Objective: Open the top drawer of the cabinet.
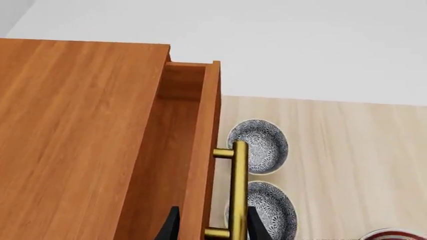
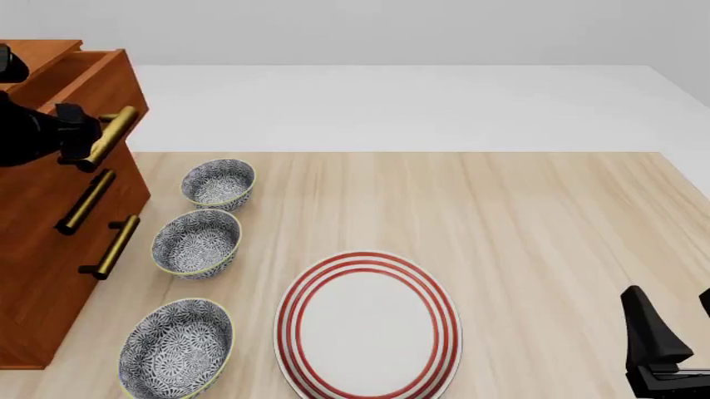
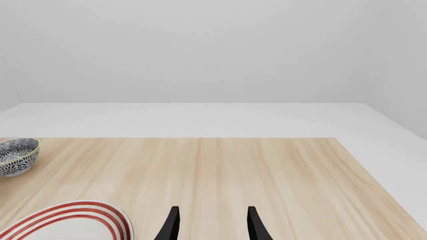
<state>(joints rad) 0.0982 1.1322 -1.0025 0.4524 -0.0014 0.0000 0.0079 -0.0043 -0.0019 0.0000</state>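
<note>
Top drawer point(image 2: 98, 83) part-open past cabinet point(image 2: 45, 249) front.

Bright, even, diffuse light; sharp renders with faint shadows, no glare.

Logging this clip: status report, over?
Left gripper straddling the top drawer's brass handle. Top drawer partly out of the cabinet. Right gripper open, idle. Nothing blocking.

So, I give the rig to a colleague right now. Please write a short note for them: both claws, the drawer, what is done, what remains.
Left claw: around the brass handle of the top drawer; whether its grip is closed is not clear.
Right claw: open, empty, over bare table, away from the cabinet.
Done: top drawer partly out.
Left: pull it further.
</note>
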